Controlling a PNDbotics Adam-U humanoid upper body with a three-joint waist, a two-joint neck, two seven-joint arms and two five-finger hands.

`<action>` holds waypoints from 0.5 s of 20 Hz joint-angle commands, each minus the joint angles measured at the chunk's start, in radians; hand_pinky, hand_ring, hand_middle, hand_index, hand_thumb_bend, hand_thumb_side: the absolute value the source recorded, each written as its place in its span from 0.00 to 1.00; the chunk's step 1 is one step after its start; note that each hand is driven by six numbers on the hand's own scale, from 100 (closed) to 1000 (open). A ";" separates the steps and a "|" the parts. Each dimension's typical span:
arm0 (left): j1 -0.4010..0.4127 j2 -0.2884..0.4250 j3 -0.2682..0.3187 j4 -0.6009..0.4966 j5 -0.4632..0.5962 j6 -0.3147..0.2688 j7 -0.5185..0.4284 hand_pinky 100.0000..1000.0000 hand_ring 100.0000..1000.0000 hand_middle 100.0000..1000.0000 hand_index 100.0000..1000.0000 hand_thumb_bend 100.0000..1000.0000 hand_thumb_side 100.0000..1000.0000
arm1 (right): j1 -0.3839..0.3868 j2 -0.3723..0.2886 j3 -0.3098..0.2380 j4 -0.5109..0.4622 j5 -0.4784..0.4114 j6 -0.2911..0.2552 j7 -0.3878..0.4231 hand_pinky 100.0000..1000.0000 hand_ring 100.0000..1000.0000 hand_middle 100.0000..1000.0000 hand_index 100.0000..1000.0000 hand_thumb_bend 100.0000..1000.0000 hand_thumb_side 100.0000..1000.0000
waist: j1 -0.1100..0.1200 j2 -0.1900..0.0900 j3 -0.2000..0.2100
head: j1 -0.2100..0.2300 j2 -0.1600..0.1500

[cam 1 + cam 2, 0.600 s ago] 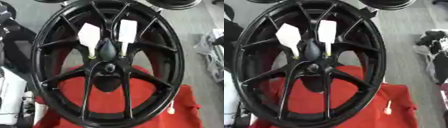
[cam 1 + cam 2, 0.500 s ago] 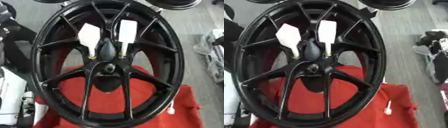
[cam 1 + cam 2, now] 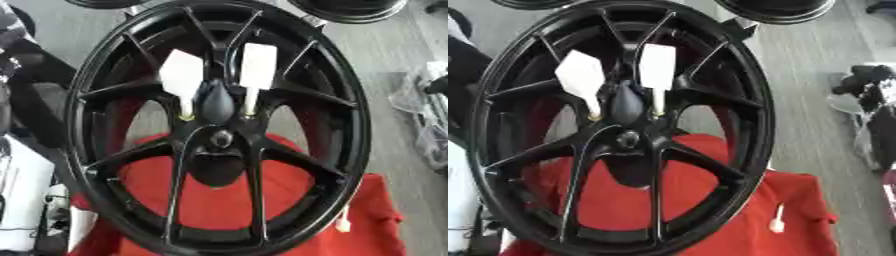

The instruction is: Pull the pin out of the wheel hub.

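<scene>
A black multi-spoke wheel (image 3: 352, 125) lies tilted on a red cloth (image 3: 214, 207) and fills most of both views. Two white pins with flat paddle-shaped tops stand in the hub (image 3: 219, 140), either side of a dark teardrop-shaped cap (image 3: 216, 102). The left pin (image 3: 182, 77) leans left; the right pin (image 3: 258, 65) stands nearly straight. Each pin ends in a thin stem with a yellowish base at the hub. A third small white pin (image 3: 777, 222) lies loose on the cloth past the rim at the lower right. Neither of my hands shows in either view.
Parts of other dark wheels (image 3: 350, 7) sit at the top edge on the grey floor. Dark and pale clutter (image 3: 877, 100) lies at the right edge. Black and white equipment (image 3: 22, 190) crowds the left side beside the rim.
</scene>
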 commanded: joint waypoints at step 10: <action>0.015 0.059 0.002 0.000 -0.013 -0.001 0.002 0.62 0.85 0.79 0.85 0.09 0.82 | -0.024 -0.318 0.035 -0.199 -0.002 -0.036 0.000 0.88 0.61 0.54 0.68 0.00 0.33 | -0.028 -0.061 -0.029 | 0.034 0.020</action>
